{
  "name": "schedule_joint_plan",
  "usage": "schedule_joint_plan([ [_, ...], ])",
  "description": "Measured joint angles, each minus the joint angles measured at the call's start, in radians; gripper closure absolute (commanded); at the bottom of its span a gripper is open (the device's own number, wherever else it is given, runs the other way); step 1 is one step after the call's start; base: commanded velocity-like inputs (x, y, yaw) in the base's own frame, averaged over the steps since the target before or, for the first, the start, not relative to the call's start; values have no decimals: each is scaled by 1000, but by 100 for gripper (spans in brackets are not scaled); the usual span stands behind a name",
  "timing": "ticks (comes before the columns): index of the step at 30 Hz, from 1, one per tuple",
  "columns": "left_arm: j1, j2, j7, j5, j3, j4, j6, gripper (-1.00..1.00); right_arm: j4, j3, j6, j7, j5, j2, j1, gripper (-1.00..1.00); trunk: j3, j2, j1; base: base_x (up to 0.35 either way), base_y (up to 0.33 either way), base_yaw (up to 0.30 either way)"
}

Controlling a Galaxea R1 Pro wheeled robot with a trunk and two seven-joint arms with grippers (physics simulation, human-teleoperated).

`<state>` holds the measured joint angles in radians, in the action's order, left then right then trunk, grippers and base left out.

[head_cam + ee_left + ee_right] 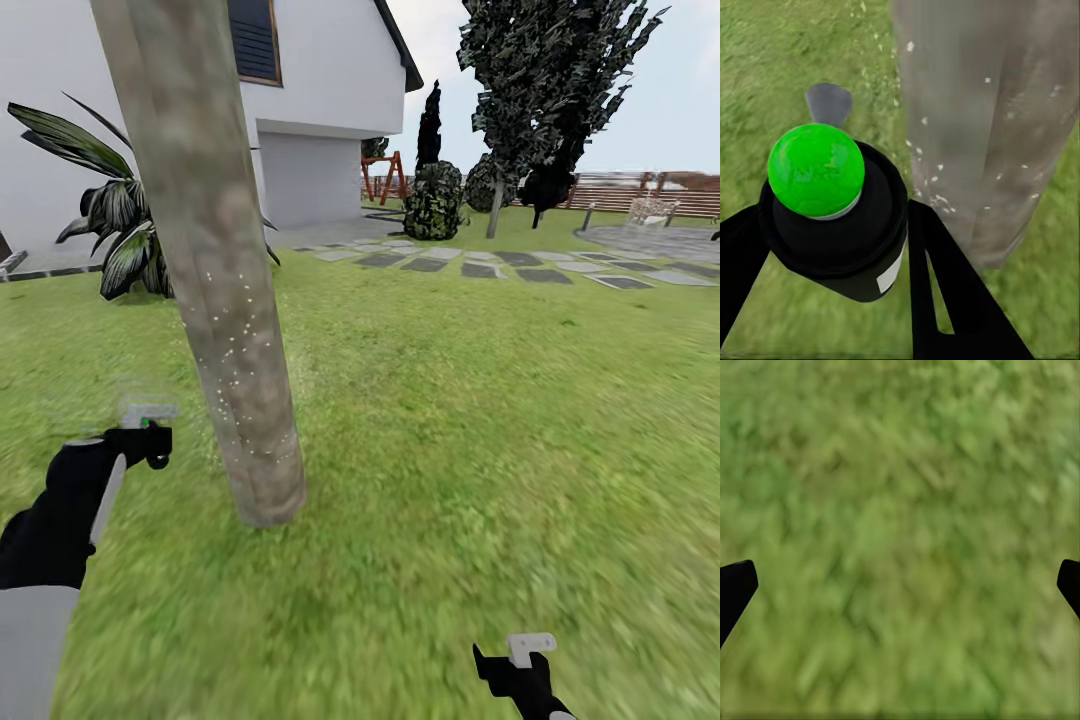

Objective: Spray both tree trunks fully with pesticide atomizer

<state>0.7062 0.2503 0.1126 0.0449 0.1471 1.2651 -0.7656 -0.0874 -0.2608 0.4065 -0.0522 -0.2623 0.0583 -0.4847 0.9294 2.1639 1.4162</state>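
The garden is a wide green lawn point(480, 400) with a white house point(300, 100) at the back and a brown fence point(640, 195) far off on the right. Flat grey stepping stones point(500, 265) lie in the grass in front of the house.

A big tree trunk point(215, 270) stands close by on the left, thick and pale grey-tan, leaning a little. Tiny white specks of spray point(235, 345) dot its lower part. A second tree point(545, 80) with dark ragged leaves stands far back, near a round bush point(435, 200). A plant with long dark leaves point(115, 215) grows behind the near trunk, by the house wall.

The left gripper point(140, 435) is just beside the trunk, low down, not touching it. Its black jaws are closed around the spray bottle point(844, 217), one jaw on each side. The bottle is black with a round bright green top point(816, 169), and the trunk with its white specks is right past it.

The right gripper point(520, 665) hangs low over the grass, well apart from the trunk. Its jaws are wide apart and hold nothing; in the right wrist view the black fingertips point(735, 585) sit at the two edges with grass between them.
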Motion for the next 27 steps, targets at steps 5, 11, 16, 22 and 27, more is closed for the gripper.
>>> schedule_joint_plan([
  [5, -7, 1, 1, -12, 3, -265, 223, 100, 0, 0, 0, 0, 0, 0, 0, -100, 0, 0, 0, 0, 0, 0],
  [11, -8, 1, -4, -18, 3, -447, 413, 100, 0, 0, 0, -1, 0, 0, 0, -100, 0, 0, 0, 0, 0, 0],
  [16, -49, -29, -11, -77, 1, -512, 508, 100, 0, 0, 1, -1, 0, 0, 0, -100, 0, 0, 0, 13, -37, 0],
  [22, -66, -40, -12, -77, -5, -681, 704, 100, -1, 0, 1, -3, 3, 0, 0, -100, 0, 0, 0, 96, -249, 0],
  [27, -76, -38, -9, -79, -6, -679, 718, 100, -2, 0, 0, -3, 3, 0, 0, -100, 0, 0, 0, 95, -263, 0],
])
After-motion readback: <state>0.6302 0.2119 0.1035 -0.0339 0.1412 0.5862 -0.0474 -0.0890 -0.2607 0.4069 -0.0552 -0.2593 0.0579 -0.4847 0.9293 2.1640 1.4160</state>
